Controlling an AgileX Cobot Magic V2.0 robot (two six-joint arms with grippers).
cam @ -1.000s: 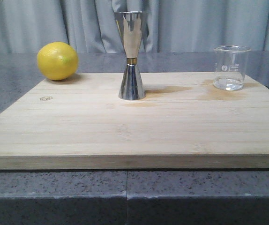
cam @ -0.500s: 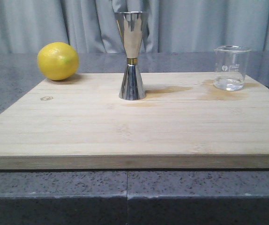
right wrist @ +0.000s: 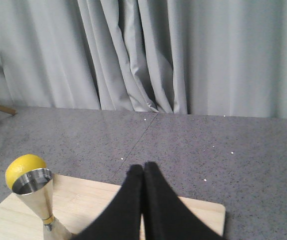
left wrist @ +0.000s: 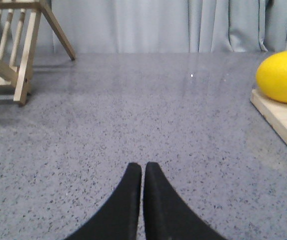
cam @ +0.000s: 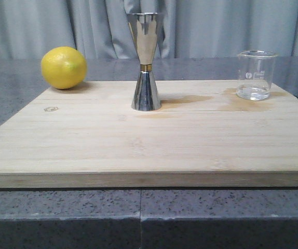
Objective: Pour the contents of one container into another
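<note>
We see the jigger [cam: 146, 62] upright mid-board at the far edge, the beaker [cam: 256, 75] at the board's far right corner holding a little liquid. Both our hands, left [left wrist: 143, 172] and right [right wrist: 143, 172], are pressed together, empty. Pour pending or finished: we cannot tell.

Backdrop: pale grey pleated fabric curtain [cam: 227, 26], hanging in vertical folds behind the speckled grey stone tabletop [cam: 61, 212]. Tabletop front shows a seam line. Slatted light wooden rack [left wrist: 13, 45] stands on the tabletop. Lighting: soft, even.
</note>
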